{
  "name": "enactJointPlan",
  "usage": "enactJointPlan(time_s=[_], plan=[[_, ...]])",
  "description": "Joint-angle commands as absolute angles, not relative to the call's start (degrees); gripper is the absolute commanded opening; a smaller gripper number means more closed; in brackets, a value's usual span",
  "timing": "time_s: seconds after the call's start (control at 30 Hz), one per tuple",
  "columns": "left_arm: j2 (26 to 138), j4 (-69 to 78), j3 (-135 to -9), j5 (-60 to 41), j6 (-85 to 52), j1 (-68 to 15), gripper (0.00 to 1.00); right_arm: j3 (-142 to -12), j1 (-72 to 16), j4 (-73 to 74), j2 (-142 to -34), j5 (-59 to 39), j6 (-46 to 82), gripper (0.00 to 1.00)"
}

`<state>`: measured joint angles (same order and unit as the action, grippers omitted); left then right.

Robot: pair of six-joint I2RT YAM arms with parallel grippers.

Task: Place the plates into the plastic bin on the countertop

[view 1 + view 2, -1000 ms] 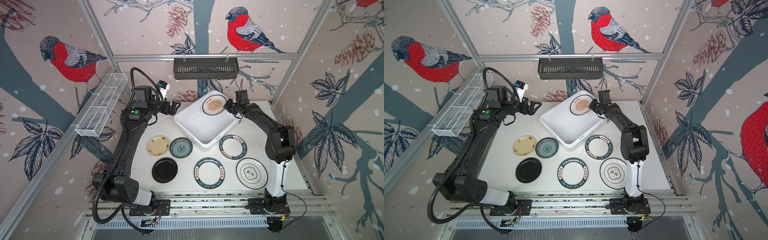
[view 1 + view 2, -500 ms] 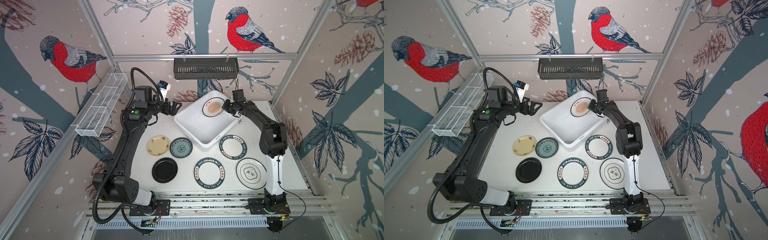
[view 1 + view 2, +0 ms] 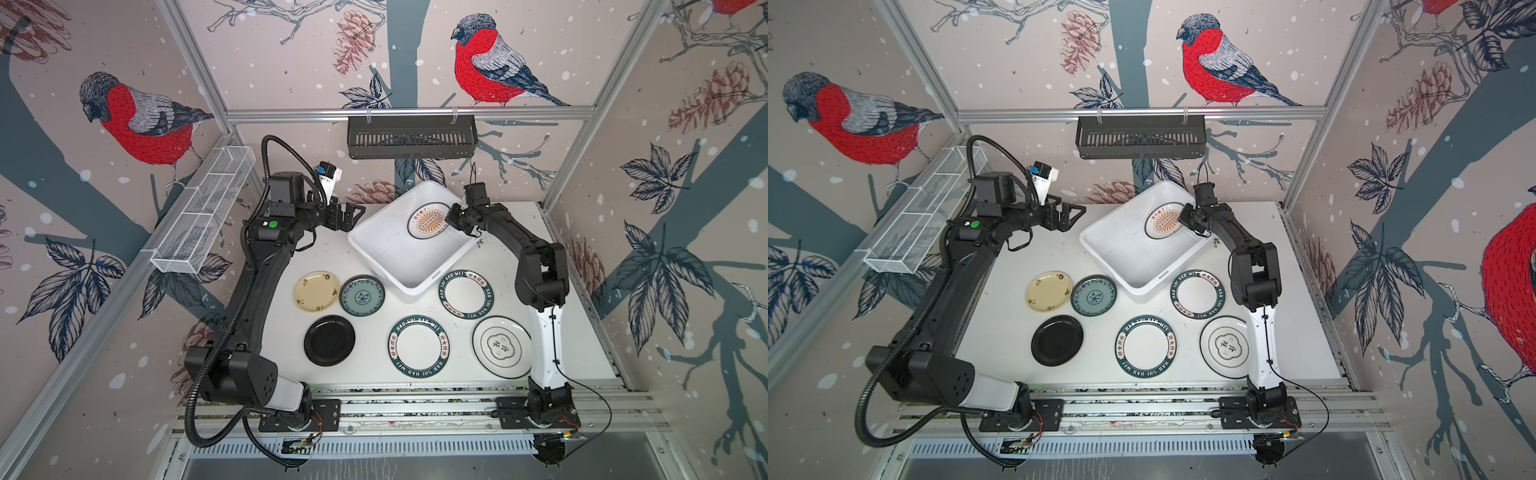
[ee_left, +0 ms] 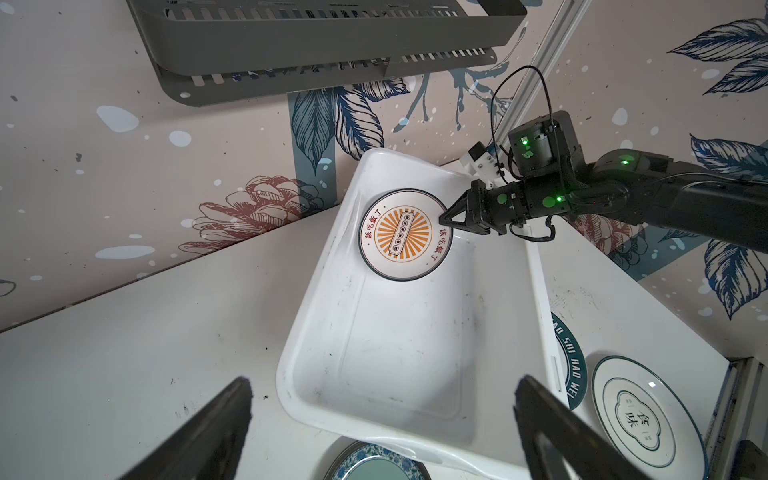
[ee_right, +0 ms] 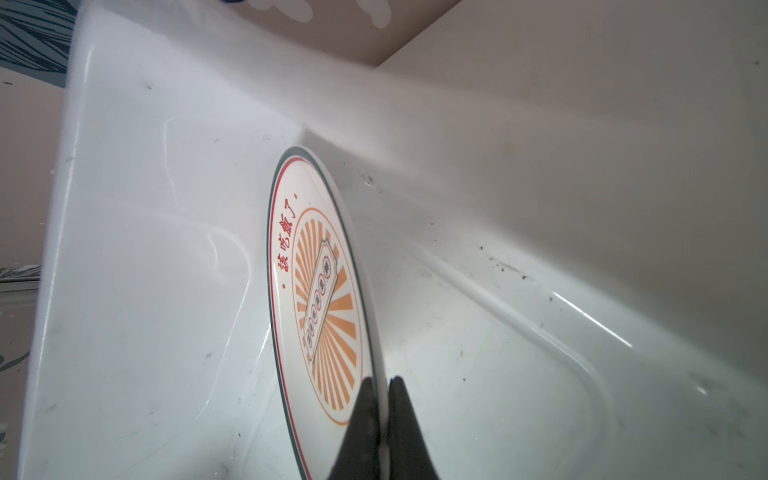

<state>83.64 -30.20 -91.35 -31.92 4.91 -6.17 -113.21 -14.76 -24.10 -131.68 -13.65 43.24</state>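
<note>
Nearest the front edge of the white, speckled worktop [image 3: 582,328] three round flat plates lie in a row: a glossy black plate [image 3: 329,340], a white lettered-rim plate [image 3: 419,347] and a white emblem plate [image 3: 502,347]. Behind them lie a cream-yellow plate [image 3: 316,291], a teal patterned plate [image 3: 362,295] just beside it, and a second lettered plate [image 3: 466,295] against the near corner of the plastic bin [image 3: 415,286].

The bin is a large white tub with sloped walls, a rolled rim and a scuffed floor, and it sits askew on the worktop. It holds one thing, a white sunburst plate [image 4: 401,235] at its far end. The plate is tilted, and its low edge perhaps touches the floor. The right pincer [image 5: 381,380] is clamped on the plate's thin rim.

The left pincer [image 3: 356,216] hangs beside the bin's far left wall, spread wide and empty.

Farthest back, a black slotted rack [image 3: 411,137] hangs on the rear wall and a white wire tray [image 3: 203,212] on the left wall.
</note>
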Motion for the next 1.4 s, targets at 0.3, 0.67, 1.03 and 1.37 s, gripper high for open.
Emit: enactJointPlan(time_s=[0.3, 0.67, 1.03, 1.37], plan=[[83.58, -29.18, -91.31, -33.1, 5.1, -6.24, 0.97, -114.36, -14.24, -22.57, -133.61, -16.22, 42.8, 0.02], [83.5, -29.18, -91.05, -33.36, 5.45, -6.24, 0.98, -114.07, -14.65, -22.68, -133.9, -17.23, 41.53, 0.03], [83.41, -29.09, -90.75, -33.72, 5.62, -6.24, 0.98, -113.72, -15.01, -22.24, -132.96, -17.59, 40.71, 0.03], [83.5, -28.93, -90.63, -34.08, 5.28, -6.2, 0.98, -113.18, -15.91, -22.06, -131.88, -18.59, 40.32, 0.03]])
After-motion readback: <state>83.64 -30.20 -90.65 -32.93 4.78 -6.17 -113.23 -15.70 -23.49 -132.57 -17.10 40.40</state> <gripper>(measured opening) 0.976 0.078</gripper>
